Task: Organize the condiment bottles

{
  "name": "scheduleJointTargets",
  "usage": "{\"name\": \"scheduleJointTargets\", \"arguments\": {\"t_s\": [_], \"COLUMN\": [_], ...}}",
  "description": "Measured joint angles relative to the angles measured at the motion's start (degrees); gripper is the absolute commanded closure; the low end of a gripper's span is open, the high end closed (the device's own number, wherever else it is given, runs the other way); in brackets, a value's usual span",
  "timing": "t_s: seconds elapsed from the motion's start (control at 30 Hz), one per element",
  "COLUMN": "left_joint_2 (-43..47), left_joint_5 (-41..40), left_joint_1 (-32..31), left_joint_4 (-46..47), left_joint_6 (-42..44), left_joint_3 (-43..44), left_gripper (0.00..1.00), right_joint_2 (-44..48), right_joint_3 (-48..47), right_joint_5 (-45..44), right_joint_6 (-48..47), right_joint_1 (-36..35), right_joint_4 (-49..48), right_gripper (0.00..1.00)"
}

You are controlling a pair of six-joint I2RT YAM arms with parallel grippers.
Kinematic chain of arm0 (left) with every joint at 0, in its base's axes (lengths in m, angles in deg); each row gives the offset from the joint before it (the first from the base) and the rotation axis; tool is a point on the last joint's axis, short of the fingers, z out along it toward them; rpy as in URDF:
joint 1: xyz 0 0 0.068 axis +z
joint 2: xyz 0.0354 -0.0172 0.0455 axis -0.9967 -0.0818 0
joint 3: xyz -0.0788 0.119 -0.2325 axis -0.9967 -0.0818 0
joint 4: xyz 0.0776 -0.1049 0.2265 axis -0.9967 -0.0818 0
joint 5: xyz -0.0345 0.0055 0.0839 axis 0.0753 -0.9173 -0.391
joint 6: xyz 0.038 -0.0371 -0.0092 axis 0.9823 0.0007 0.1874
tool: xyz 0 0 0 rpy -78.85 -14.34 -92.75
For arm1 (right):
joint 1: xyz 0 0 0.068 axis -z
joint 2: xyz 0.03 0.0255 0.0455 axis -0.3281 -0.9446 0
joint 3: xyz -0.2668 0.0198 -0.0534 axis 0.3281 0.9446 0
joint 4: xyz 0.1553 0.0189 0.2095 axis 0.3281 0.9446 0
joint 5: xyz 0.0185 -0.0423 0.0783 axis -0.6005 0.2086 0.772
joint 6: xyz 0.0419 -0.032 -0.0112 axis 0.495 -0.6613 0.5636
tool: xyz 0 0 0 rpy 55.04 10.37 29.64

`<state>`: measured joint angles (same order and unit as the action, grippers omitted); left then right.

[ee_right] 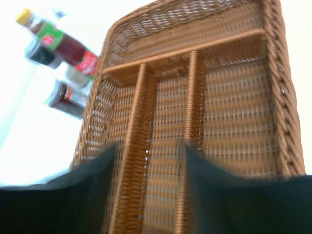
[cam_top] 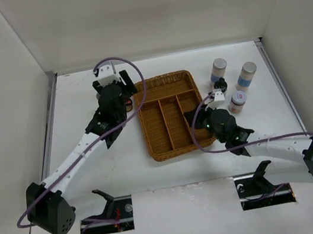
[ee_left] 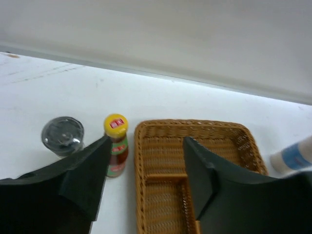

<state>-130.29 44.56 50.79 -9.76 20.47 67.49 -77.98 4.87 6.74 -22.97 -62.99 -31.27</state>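
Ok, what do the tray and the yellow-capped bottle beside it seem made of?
Tray: woven wicker or rattan, matte brown; the basket-weave strands show. Yellow-capped bottle: probably glass or clear plastic, glossy, with reddish contents showing through; its cap looks smooth plastic.

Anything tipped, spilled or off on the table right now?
Nothing stands out. The tray is empty and intact. The yellow-capped bottle and shaker stand upright left of it; the white cylinders and jar stand right of it. No spill visible.
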Motion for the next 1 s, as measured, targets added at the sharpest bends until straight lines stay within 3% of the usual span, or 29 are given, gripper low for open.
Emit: {"name": "scheduleJointTargets", "arguments": {"t_s": [0.07,0.13,0.37,0.47,0.77,1.0], "left_joint_2": [-2.49,-5.27,-15.52,-18.45,-23.89,-25.83], "left_joint_5": [0.0,0.07,0.48,0.94,2.45,2.62], "left_joint_1": [1.66,3.13,6.91,7.96,9.42,9.94], "left_joint_4": [-0.35,-0.76,-3.06,-3.67,-3.37,-2.95], "left_joint_6": [0.28,0.37,0.5,0.5,0.57,1.22], "left_joint_3": [1.81,3.1,6.45,7.23,10.08,10.62], "left_gripper": [0.25,0.2,0.21,0.23,0.39,0.74], "right_joint_2": [0.61,0.68,0.66,0.63,0.35,0.26], "right_joint_3": [0.52,0.52,0.52,0.52,0.52,0.55], "right_joint_5": [1.62,2.97,6.43,7.39,8.46,8.85], "right_joint_6": [0.2,0.39,0.28,0.07,0.0,-0.02], "right_joint_1": [0.42,0.83,1.46,1.46,1.51,2.16], "right_joint_4": [-0.81,-1.05,-2.32,-2.64,-3.41,-3.41], "right_gripper": [0.79,0.81,0.53,0.51,0.47,0.47]}}
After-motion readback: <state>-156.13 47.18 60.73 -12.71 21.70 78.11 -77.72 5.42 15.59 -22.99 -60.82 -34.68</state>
